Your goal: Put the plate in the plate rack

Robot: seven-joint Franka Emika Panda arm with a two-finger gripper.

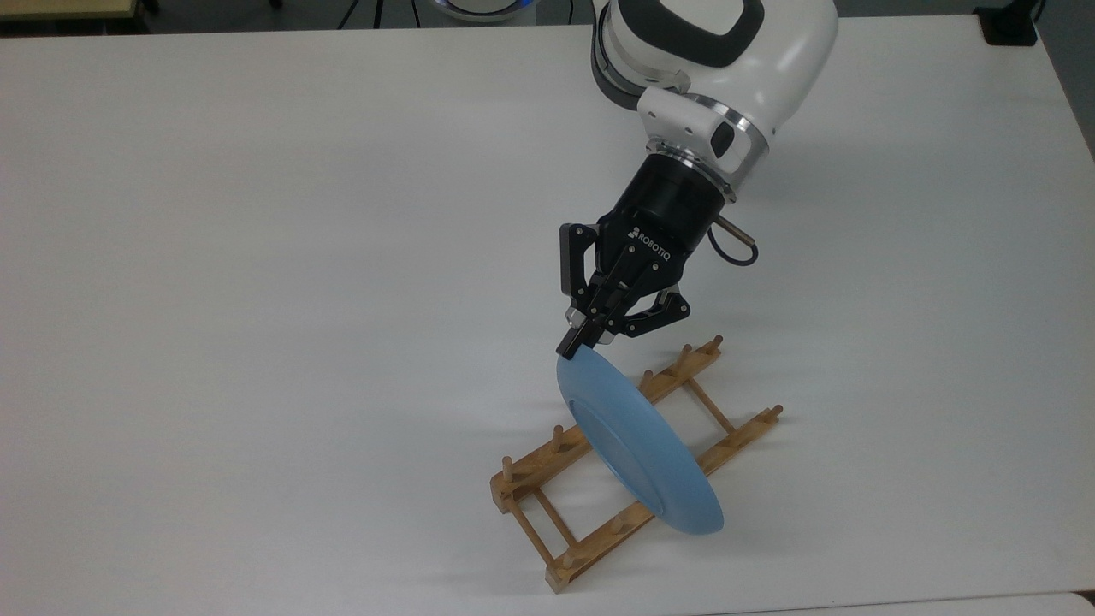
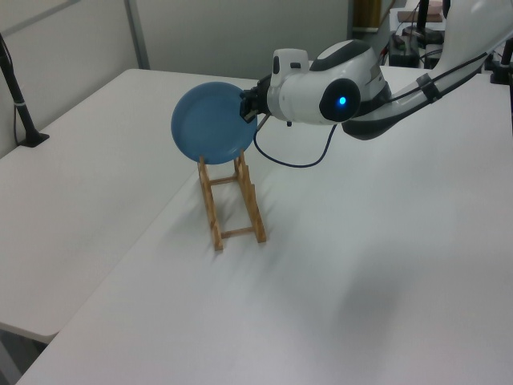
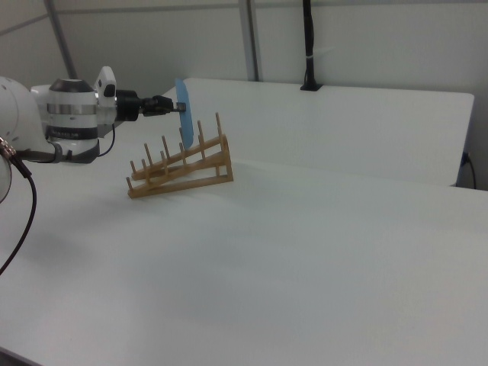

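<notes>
The light-blue plate [image 1: 637,445] stands on edge, held above the middle of the wooden plate rack [image 1: 530,475]. My gripper [image 1: 575,341] is shut on the plate's rim at its upper end in the top view. In the left view the plate [image 2: 210,122] faces the camera above the rack [image 2: 232,200], with my gripper [image 2: 246,106] at its right rim. The right view shows the plate [image 3: 184,114] edge-on over the rack [image 3: 179,171], between pegs, with my gripper [image 3: 174,107] at its left.
The white table [image 1: 257,257] spreads wide around the rack. A black post [image 2: 22,112] stands at the left view's left, on the table edge. A black pole [image 3: 309,46] rises at the table's far side in the right view.
</notes>
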